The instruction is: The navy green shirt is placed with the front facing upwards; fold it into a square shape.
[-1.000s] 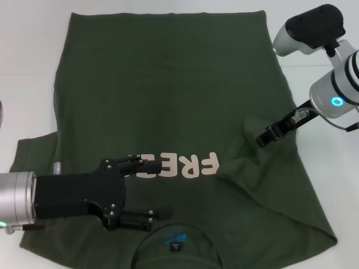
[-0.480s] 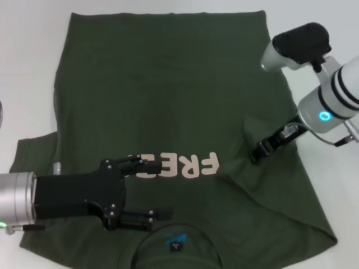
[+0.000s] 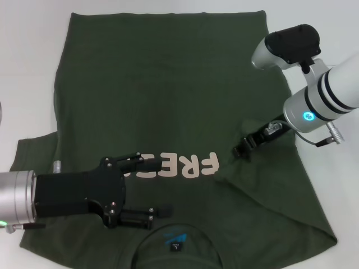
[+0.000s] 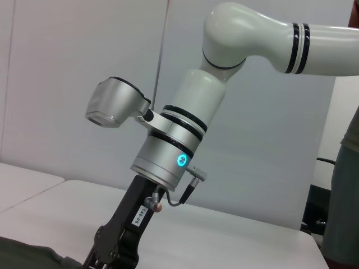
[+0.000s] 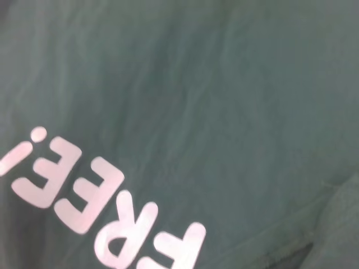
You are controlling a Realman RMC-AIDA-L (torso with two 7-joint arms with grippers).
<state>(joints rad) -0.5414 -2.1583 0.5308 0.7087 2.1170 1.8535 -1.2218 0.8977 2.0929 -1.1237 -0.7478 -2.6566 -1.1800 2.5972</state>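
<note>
The navy green shirt lies spread front-up on the white table, collar at the near edge, hem at the far edge. The pale pink print reads across the chest; the small blue neck label sits inside the collar, nearest the robot.

Right side: the sleeve area is drawn inward over the body panel, forming a raised fold and creases running from the fold toward the near right corner. The right gripper is low over this fold, just right of the print, its black fingers at the gathered cloth. Whether those fingers pinch the fabric cannot be told. The right wrist view shows only green cloth, the print and a fold edge at the lower right.

Left side: the left gripper is held over the near left chest, fingers spread wide, one finger over the left end of the print, the other near the collar. Nothing is between them. The left sleeve lies flat, extended
</note>
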